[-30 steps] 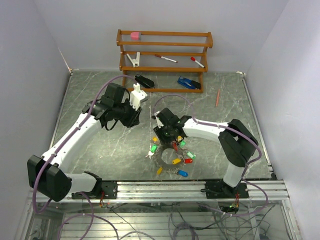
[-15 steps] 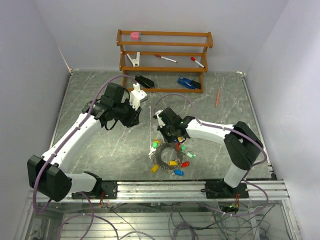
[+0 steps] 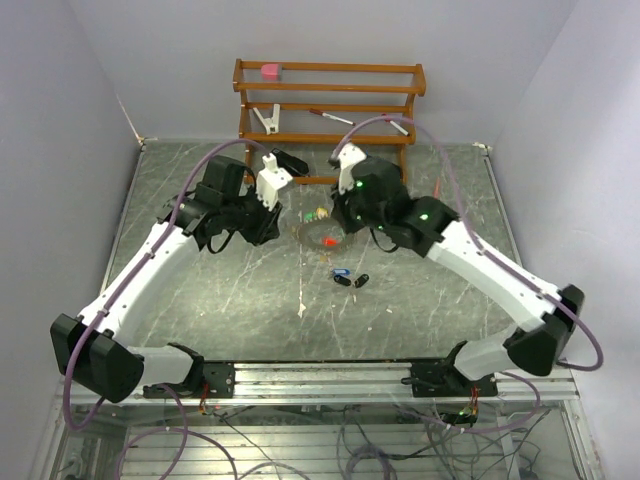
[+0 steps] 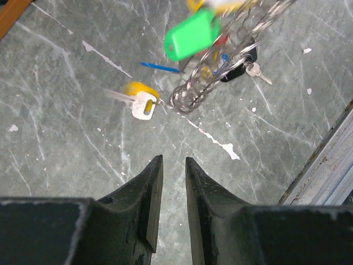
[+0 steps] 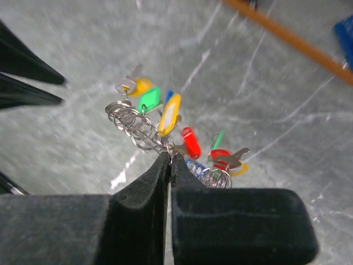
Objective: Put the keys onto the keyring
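Note:
My right gripper (image 3: 333, 226) is shut on the keyring (image 3: 322, 236) and holds it up above the table's middle. In the right wrist view the fingertips (image 5: 169, 157) pinch the wire, and the keyring's (image 5: 140, 128) rings carry yellow, green, red and blue tagged keys. A loose blue key (image 3: 341, 274) and two loose black keys (image 3: 361, 281) lie on the table below. My left gripper (image 3: 282, 228) is just left of the ring, slightly open and empty (image 4: 172, 161). The left wrist view shows the keyring (image 4: 190, 96) close ahead and the black keys (image 4: 242, 59) below it.
A wooden rack (image 3: 330, 138) stands at the back with a pink object, a white clip and red-capped pens. A black stapler (image 3: 290, 162) lies before it. An orange pencil (image 3: 437, 192) lies at the back right. The metal rail (image 3: 320, 375) runs along the near edge.
My right gripper has lifted the keyring from the near middle of the table and carried it back and up beside the left gripper. The blue and black keys stayed on the table.

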You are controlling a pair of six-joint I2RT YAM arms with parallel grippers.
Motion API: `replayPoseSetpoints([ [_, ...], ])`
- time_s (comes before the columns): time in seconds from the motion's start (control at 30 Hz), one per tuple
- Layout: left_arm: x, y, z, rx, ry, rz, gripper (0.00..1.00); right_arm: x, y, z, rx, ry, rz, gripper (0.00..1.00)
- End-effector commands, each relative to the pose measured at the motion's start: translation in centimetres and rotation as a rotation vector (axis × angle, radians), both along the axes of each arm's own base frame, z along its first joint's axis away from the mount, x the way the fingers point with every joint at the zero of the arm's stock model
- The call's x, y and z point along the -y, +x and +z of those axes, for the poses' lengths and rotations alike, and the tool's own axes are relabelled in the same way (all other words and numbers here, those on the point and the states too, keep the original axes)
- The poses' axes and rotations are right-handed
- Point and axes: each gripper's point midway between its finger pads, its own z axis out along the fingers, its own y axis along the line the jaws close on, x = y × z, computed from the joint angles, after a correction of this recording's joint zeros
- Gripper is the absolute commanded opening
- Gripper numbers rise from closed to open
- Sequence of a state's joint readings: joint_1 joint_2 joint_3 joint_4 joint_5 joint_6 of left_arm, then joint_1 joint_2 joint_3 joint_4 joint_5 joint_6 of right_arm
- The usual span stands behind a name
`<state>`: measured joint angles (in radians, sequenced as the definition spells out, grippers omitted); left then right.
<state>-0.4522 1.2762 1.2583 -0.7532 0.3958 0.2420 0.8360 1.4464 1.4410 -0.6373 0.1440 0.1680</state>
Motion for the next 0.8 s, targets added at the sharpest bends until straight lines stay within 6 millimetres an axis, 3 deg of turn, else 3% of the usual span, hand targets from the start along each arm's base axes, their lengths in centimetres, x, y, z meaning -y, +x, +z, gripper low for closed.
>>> replayPoseSetpoints([
  [0.0,-0.3,0.4,1.8,0.031,-0.027,0.024,0.33,0.7,-0.3,7.5,0.096,0.148,-0.048,0.00],
  [0.07,-0.5,0.6,2.1,0.037,-0.032,0.035,0.33,0.0,-0.4,8.2,0.092,0.179,-0.030,0.00],
  [0.23,-1.2,1.4,3.1,0.062,-0.040,0.077,0.33,-1.9,-0.1,7.2,0.071,0.217,0.011,0.00],
  [0.33,-2.2,2.1,3.8,0.097,-0.037,0.132,0.33,-3.3,0.0,7.7,0.074,0.285,0.035,0.00],
  [0.47,-4.2,3.6,5.2,0.147,-0.047,0.248,0.33,-1.7,1.8,7.5,0.115,0.269,-0.099,0.00],
  [0.6,-5.3,4.4,6.5,0.170,-0.087,0.301,0.33,-4.5,1.1,7.4,0.052,0.389,-0.019,0.00],
  [0.77,-6.6,5.4,6.3,0.119,-0.124,0.369,0.33,-6.8,2.1,5.5,-0.033,0.492,-0.074,0.00],
])
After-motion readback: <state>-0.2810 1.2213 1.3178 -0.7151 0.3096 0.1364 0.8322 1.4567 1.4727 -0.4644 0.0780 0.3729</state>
